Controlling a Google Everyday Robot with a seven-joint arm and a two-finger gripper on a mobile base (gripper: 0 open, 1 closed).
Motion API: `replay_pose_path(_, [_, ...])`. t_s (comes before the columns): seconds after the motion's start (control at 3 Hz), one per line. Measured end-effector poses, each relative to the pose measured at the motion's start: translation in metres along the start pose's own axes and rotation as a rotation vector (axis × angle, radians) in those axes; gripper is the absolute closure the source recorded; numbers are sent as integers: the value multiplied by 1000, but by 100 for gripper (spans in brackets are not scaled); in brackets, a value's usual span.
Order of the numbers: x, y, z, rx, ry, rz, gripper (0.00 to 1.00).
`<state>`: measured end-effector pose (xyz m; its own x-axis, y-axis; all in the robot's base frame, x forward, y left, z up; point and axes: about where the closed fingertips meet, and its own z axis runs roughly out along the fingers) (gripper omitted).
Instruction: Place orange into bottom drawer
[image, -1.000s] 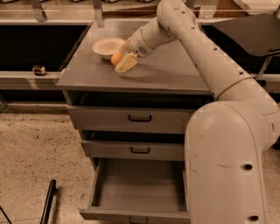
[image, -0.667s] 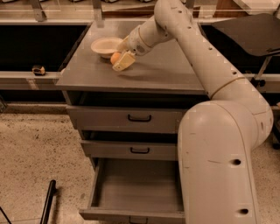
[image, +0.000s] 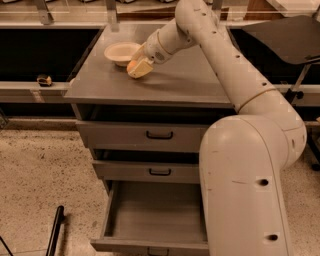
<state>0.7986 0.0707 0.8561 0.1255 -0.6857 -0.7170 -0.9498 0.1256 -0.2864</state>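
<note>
While the long cream-white robot arm (image: 225, 65) stretches from the right across the flat grey cabinet top (image: 190, 82), the cream two-finger gripper (image: 137, 69) sits low at the top's rear-left area, tip down at the surface.

Obs:
- Small round orange fruit (image: 131, 65) is on the cabinet top, right at the gripper's left edge, touching or nearly so. Part of it is hidden behind the gripper.
- Grip state: cannot tell. The gripper body covers the contact zone, so held vs. merely beside is not resolvable.
- Cream-white shallow bowl (image: 120, 51) stands upright just behind and left of the orange, close to it. Cannot tell if they touch.
- Bottom drawer (image: 155, 210), a deep grey wooden tray, is pulled out toward the camera with its grey floor showing. Its right side is cut off by the bulky white robot body (image: 245, 190) in the foreground.
- Orange is well apart from the bottom drawer: fruit up on top, drawer at floor level.
- Wide grey top drawer (image: 115, 136) and grey middle drawer (image: 120, 171) are pushed in, each w/ a black handle at centre.

Surroundings: speckled stone floor (image: 40, 170) left of the cabinet, a thin black rod (image: 54, 232) leaning at lower left, a small dark object (image: 44, 79) on the ledge to the left.
</note>
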Motion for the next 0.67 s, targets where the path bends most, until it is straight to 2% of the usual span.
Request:
replay_pose_path(0.33, [-16, 7, -12, -6, -43, -32, 99])
replay_pose_path(0.67, [-52, 18, -43, 33, -90, -105, 100])
